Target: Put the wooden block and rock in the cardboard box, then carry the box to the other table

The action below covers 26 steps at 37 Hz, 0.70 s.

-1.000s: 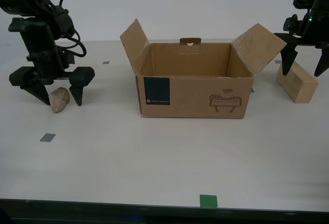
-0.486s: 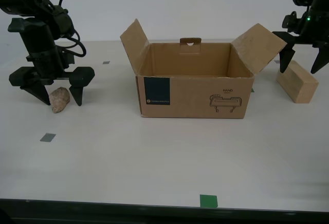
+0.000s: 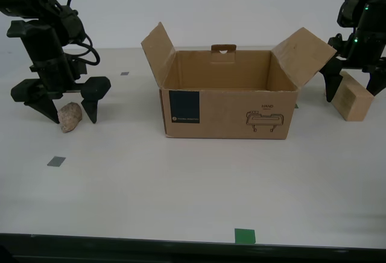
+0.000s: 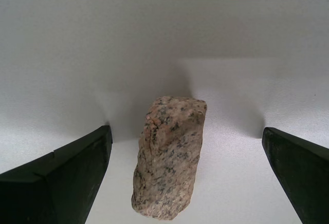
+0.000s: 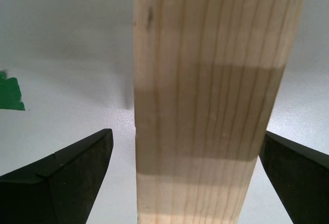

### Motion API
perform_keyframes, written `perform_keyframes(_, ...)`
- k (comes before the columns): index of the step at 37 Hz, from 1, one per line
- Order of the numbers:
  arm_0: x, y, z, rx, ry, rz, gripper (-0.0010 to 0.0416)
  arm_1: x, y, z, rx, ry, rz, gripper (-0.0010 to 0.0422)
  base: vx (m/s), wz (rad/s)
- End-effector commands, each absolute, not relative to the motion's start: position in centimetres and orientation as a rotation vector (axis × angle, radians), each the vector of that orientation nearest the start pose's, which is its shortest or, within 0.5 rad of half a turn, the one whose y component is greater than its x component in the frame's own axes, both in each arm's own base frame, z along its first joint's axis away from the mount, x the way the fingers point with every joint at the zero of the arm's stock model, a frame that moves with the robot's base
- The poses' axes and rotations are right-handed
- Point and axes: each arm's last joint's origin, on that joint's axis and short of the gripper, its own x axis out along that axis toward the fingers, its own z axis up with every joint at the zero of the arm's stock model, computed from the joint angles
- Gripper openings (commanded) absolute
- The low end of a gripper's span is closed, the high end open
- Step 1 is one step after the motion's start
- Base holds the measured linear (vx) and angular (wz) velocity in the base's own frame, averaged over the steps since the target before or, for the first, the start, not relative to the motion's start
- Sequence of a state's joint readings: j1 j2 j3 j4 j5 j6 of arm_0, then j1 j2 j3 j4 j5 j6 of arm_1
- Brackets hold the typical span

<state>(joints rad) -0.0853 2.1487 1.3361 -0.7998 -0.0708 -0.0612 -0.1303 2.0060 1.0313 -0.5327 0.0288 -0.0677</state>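
Observation:
The open cardboard box [image 3: 226, 103] stands mid-table with its flaps up and nothing showing inside. In the exterior view's left, the pinkish rock [image 3: 70, 116] [image 4: 169, 157] lies on the table between the spread fingers of my second gripper [image 3: 72, 120] [image 4: 186, 131], which is open and apart from it. Toward the exterior view's right, the pale wooden block [image 3: 353, 97] [image 5: 205, 106] lies on the table. My first gripper [image 3: 351, 96] [image 5: 185, 136] straddles it, open, with gaps on both sides. The other table is out of view.
Both objects and the box rest on a pale tabletop [image 3: 181, 178] with small grey squares [image 3: 55, 161] and a green tape mark [image 3: 244, 236] near its front edge. Another green mark [image 5: 10, 93] lies beside the block. A plain wall rises behind.
My first gripper has come down from above the wooden block until its open fingers straddle it. The second gripper, the rock and the box have stayed put.

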Motion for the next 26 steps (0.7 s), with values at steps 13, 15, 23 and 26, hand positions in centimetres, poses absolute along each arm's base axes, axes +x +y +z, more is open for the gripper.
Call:
perform_keyframes(13,37.21,-2.93,9.24,0.078,1.592,0.04,0.039,32.04,-4.4,7.56,0.004,1.522,-0.095,0.0398,0.0,0.0)
perform_keyframes(15,37.21,-2.92,9.24,0.078,1.592,0.04,0.0389,32.05,-4.4,7.56,0.004,1.521,-0.094,0.0398,0.0,0.0)
perform_keyframes(23,37.2,-2.92,9.23,0.078,1.592,0.04,0.0386,32.15,-4.4,7.57,0.008,1.511,-0.089,0.0398,0.0,0.0)
perform_keyframes(26,37.22,-2.92,9.23,0.079,1.59,0.04,0.038,32.21,-4.37,7.57,0.015,1.504,-0.079,0.0393,0.0,0.0)
